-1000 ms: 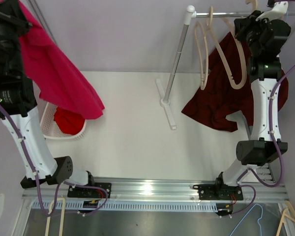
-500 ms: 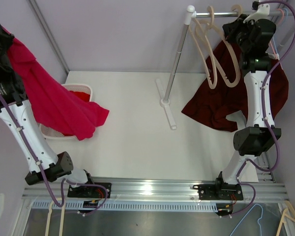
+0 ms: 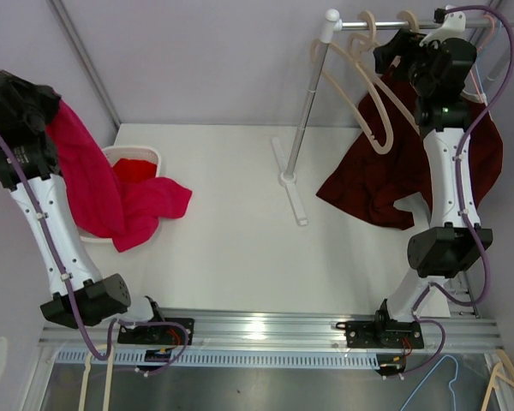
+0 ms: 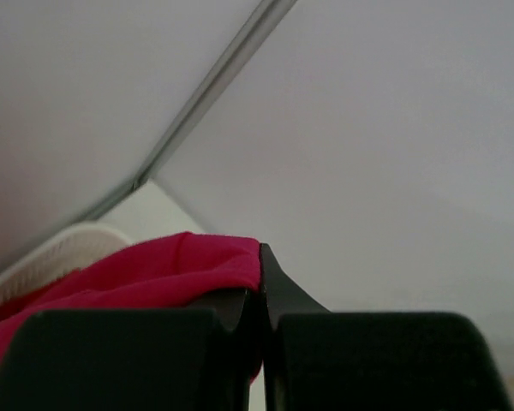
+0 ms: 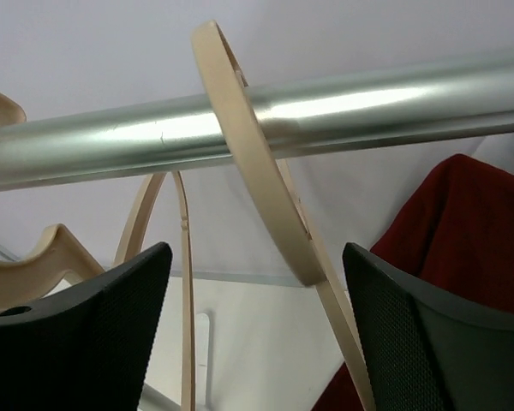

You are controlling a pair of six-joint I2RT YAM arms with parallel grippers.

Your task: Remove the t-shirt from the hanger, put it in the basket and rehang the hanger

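Note:
A magenta t-shirt (image 3: 111, 201) hangs from my left gripper (image 3: 36, 110), which is raised at the far left and shut on a fold of it (image 4: 154, 270). Its lower part drapes over the basket rim onto the table. In the left wrist view the left gripper (image 4: 261, 265) has its jaws pressed together on the cloth. A bare beige hanger (image 3: 385, 94) hooks over the steel rail (image 3: 385, 26). My right gripper (image 3: 396, 47) stands open just under the rail. In the right wrist view the hanger's hook (image 5: 257, 171) passes between the right gripper's (image 5: 257, 257) spread fingers without touching them.
A dark red shirt (image 3: 385, 184) hangs at the rack's right end. A second beige hanger (image 5: 34, 257) hangs left of the first. The rack post (image 3: 308, 103) and its foot (image 3: 289, 180) stand mid-table. A white basket (image 3: 146, 154) holds red cloth. Spare hangers (image 3: 94, 385) lie below the arm bases.
The left arm has lowered the magenta t-shirt so it drapes onto the basket and table. The right gripper has opened and let go of the hanger, which now hangs on the rail.

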